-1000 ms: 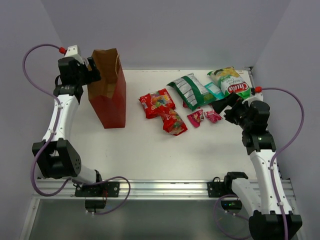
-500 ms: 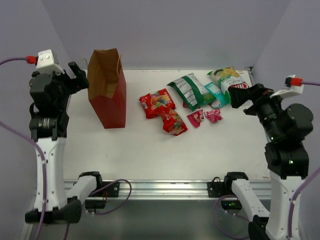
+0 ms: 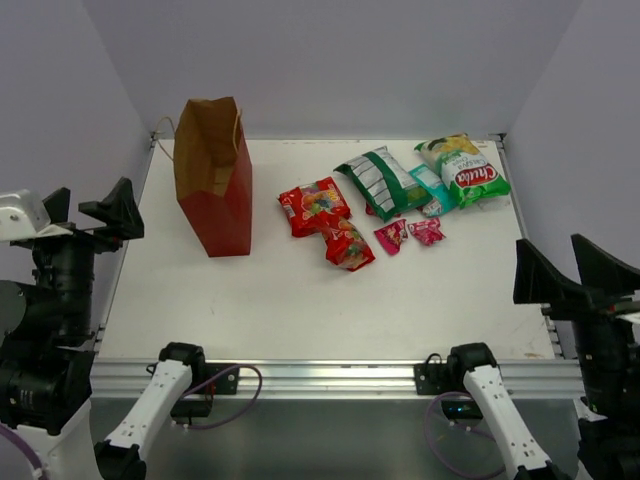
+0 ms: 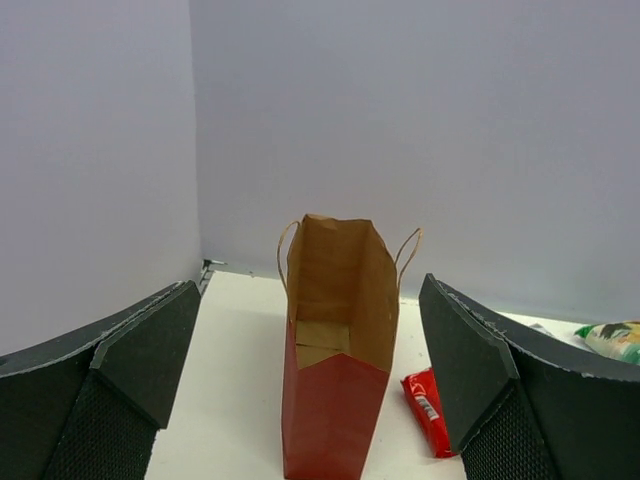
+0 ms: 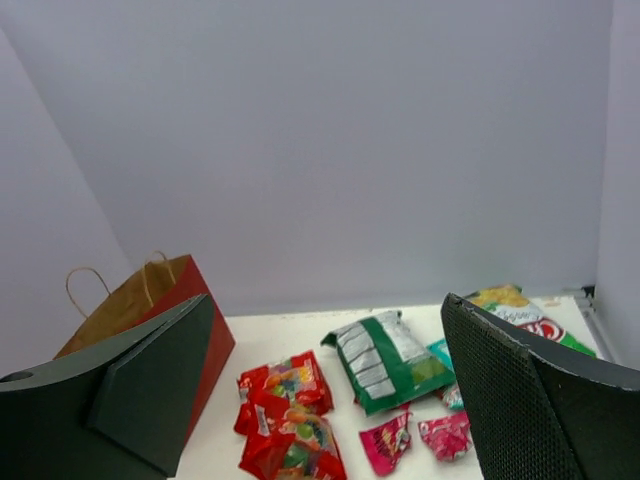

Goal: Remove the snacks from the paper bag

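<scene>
The paper bag [image 3: 213,180] stands upright, mouth upward, seemingly empty; the snacks [image 3: 315,205] lie flat nearby. The left gripper [image 3: 92,200] and right gripper [image 3: 550,255] are both spread wide.

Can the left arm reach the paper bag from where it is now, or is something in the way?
Probably yes. The left gripper is open and faces the paper bag, which stands upright with only bare table between them. The snacks lie on its other side.

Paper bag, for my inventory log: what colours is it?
Brown kraft inside, red outside; the paper bag shows best in the top external view.
</scene>
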Controlling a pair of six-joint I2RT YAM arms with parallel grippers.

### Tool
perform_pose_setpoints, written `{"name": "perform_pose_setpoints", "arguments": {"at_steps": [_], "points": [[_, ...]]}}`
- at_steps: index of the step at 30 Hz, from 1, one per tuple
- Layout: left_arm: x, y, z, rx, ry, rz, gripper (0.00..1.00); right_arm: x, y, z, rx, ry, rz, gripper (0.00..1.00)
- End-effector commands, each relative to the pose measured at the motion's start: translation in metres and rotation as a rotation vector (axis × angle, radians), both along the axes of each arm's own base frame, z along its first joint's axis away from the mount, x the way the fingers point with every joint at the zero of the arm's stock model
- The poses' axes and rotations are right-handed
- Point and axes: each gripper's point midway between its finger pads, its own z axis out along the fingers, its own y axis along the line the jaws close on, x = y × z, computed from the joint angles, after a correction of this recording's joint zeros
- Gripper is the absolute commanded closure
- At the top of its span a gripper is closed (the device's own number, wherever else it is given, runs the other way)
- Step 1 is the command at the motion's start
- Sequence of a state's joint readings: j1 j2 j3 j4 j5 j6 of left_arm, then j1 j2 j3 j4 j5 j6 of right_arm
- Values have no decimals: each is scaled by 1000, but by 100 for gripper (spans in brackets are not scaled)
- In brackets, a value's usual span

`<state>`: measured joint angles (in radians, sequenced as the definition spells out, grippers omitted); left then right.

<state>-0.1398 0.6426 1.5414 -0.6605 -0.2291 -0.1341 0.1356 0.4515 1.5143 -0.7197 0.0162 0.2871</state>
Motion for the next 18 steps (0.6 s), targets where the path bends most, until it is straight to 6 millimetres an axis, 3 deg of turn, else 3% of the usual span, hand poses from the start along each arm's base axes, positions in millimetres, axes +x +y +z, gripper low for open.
{"name": "perform_pose_setpoints", "arguments": {"at_steps": [1, 2, 5, 8, 18], "points": [[-14, 2, 3, 26, -9, -2, 0, -24, -17, 13, -49, -124, -65, 1], [-14, -1, 3, 24, -11, -19, 0, -38, -20, 15, -51, -169, -72, 1], [-14, -6, -2, 19, -4, -47, 0, -53, -26, 17, -46, -240, -97, 1], [-10, -9, -9, 21, 12, -61, 0, -59, -30, 17, -45, -263, -115, 1], [6, -16, -25, 26, 55, -84, 0, -44, -22, 11, -46, -234, -81, 1]]}}
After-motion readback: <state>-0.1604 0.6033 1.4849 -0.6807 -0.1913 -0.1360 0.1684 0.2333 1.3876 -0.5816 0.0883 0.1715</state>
